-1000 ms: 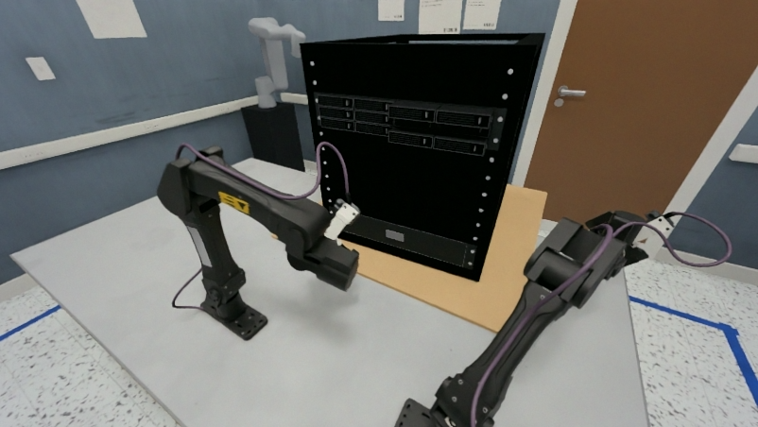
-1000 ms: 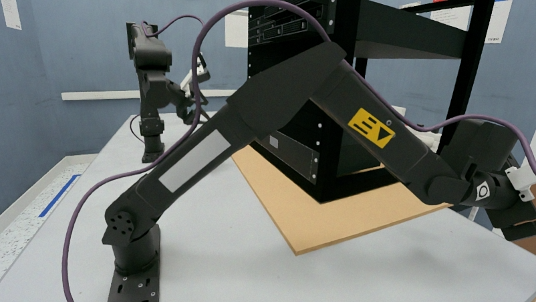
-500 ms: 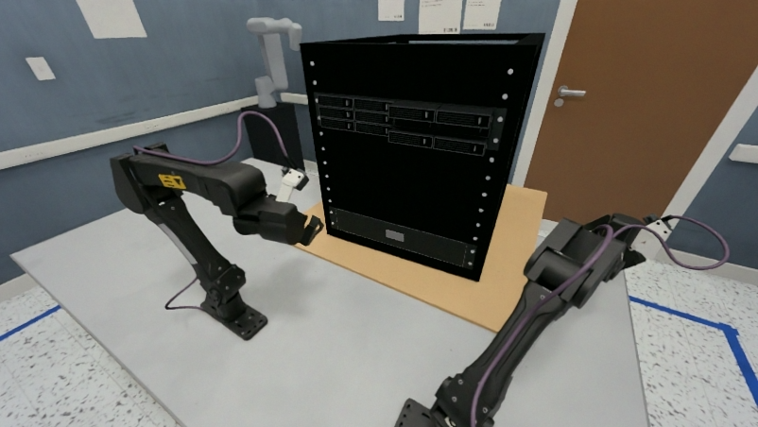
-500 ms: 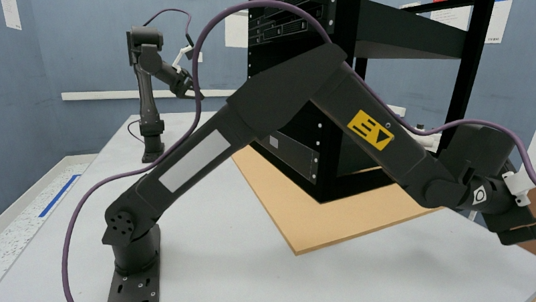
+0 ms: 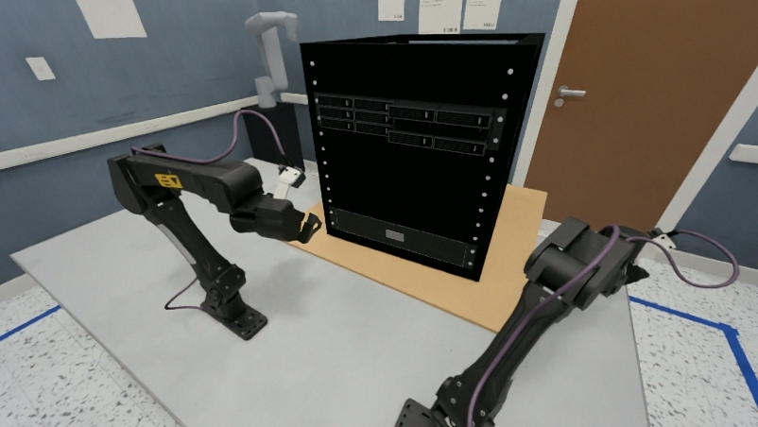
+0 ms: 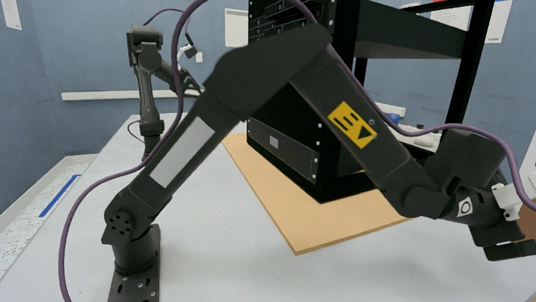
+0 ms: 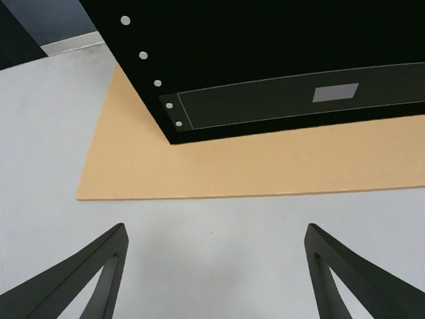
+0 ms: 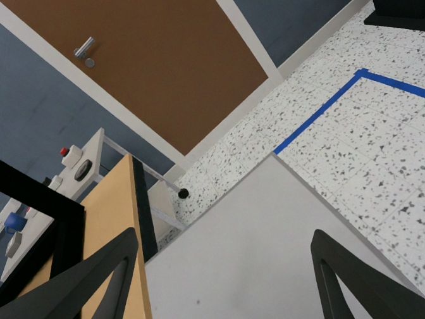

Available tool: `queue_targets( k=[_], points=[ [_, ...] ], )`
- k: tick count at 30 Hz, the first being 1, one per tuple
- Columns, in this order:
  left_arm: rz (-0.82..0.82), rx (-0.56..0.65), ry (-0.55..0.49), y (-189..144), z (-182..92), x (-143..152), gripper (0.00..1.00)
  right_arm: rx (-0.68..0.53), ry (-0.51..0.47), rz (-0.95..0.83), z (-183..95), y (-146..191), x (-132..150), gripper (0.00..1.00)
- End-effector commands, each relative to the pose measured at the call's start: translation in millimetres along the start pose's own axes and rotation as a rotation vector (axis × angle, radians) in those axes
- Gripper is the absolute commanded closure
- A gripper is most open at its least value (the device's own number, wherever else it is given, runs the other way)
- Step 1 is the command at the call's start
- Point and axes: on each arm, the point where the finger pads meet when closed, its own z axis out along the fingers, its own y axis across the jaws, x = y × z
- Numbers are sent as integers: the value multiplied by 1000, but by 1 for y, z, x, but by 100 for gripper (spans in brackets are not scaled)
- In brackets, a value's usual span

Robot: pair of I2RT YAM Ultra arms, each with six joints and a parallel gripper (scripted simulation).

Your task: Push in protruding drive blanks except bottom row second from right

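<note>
On the grey, smooth desk (image 5: 329, 339) (image 6: 210, 232) (image 7: 212, 254) (image 8: 240, 261): flat tan board (image 5: 392, 281) (image 6: 296, 232) (image 7: 222, 171) (image 8: 109, 206) with a straight-cut edge, matte black rack (image 5: 403, 182) (image 6: 343, 26) (image 7: 274, 41) (image 8: 70, 237) standing upright on it. Round pale studs run down both front rails. Drive blanks sit in the upper part of the front, boxy, dark, fine mesh faces. Facing it, four stick out: top row third (image 5: 411, 113) and fourth (image 5: 463, 118), bottom row third (image 5: 409, 139) and fourth (image 5: 458, 145). Bottom third is the leave-alone one. Left two columns look flush; middle row's right pair sits back in shadow.

Left tool (image 5: 311, 227) (image 6: 193, 87) (image 7: 217, 226): wide, nothing held, in front of the rack's lower left, apart from it. Right tool (image 5: 636, 273) (image 6: 512, 249) (image 8: 224, 231): wide, nothing held, off the rack's right side, angled toward the desk edge and speckled floor (image 8: 360, 147).

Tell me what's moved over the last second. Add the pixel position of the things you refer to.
The left gripper (image 5: 313, 225) (image 6: 198, 91) (image 7: 215, 233) rose and swung toward the rack's left side as you face it. The right gripper (image 5: 639, 273) (image 8: 223, 237) dipped slightly. Nothing was grasped or released. The rack (image 5: 493, 201) (image 6: 330, 168) (image 7: 137, 78) (image 8: 41, 192) and drive blanks (image 5: 408, 113) look unchanged.
</note>
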Motion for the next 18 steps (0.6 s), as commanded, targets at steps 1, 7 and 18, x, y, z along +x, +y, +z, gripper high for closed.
queue_targets(
  k=[1, 7, 18],
  points=[
    [-24, -24, -17, 10, 3, -4, 0, -64, -76, -30, -31, 12, -33, 0],
    [-58, -78, -6, 21, 11, -7, 0, -63, -75, -31, -85, -12, -31, 0],
    [-154, -233, 25, 58, 30, -12, 0, -60, -73, -35, -200, -64, -28, 0]
  ],
)
